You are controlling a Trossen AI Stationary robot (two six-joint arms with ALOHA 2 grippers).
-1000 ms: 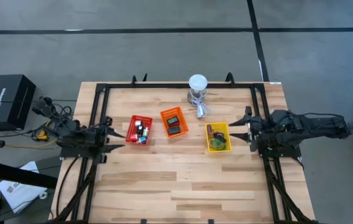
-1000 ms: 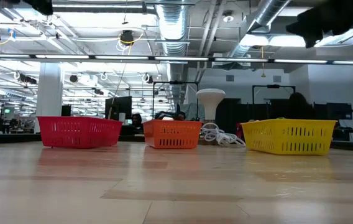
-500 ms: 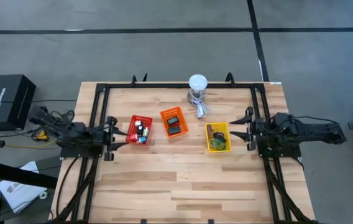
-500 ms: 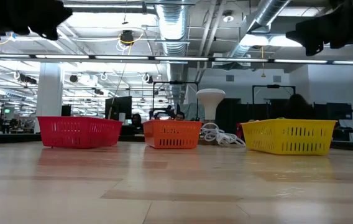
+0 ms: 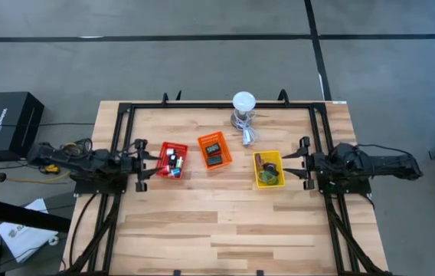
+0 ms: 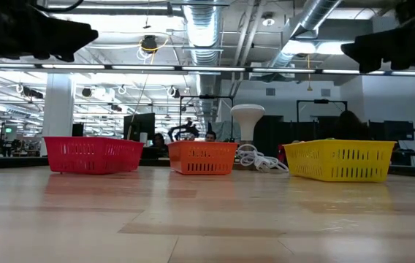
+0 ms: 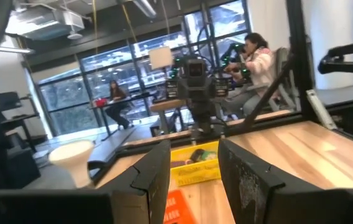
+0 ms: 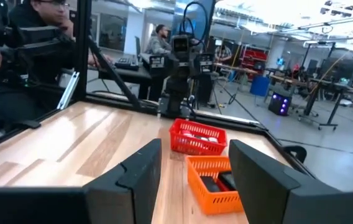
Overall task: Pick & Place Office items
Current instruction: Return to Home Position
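The office items (image 5: 173,162) are lying inside the red basket (image 6: 94,155), orange basket (image 6: 202,158) and yellow basket (image 6: 339,161) across the table's middle. Our left gripper (image 5: 148,164) and right gripper (image 5: 297,163) are hanging spread and empty at the left and right sides. We are judging this the homing step. Next, we are expecting only to fold both arms to rest.
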